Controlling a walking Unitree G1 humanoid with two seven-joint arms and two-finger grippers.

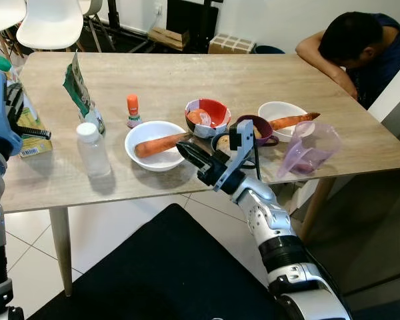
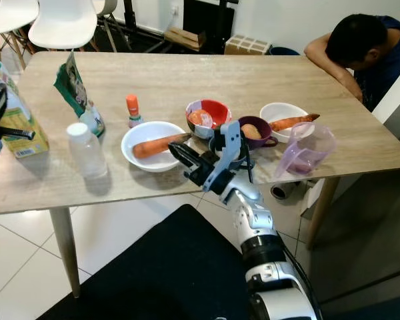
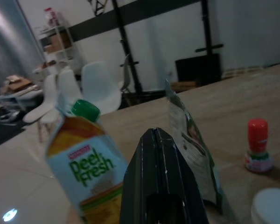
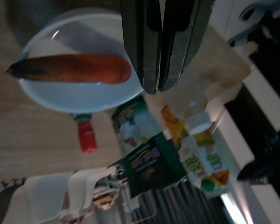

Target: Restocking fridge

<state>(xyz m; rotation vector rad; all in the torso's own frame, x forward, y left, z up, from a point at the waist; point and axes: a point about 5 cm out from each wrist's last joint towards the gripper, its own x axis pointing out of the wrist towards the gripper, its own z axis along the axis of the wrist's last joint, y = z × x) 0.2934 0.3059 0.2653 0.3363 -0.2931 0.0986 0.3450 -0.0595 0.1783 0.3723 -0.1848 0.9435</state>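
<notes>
Our right gripper (image 1: 187, 151) hovers at the near edge of the counter (image 1: 207, 80), its two black fingers pressed together with nothing between them, the tips just at the near right rim of the white bowl (image 1: 155, 145) that holds a carrot (image 1: 160, 144). Our left gripper (image 3: 154, 154) is raised at the left end of the counter — fingers together too — just beside the juice carton (image 3: 86, 163). Right of the carton stand a green pouch (image 1: 80, 90) and, nearer to us, a clear bottle with a white cap (image 1: 93, 150). A small orange-capped bottle (image 1: 133, 111) stands just beyond the carrot bowl. To the right sit a red bowl (image 1: 208, 116), a dark purple cup (image 1: 255, 129), another white bowl with a carrot (image 1: 283, 119) and a tilted purple jug (image 1: 308, 148). A person (image 1: 360, 47) leans on the far right corner.
</notes>
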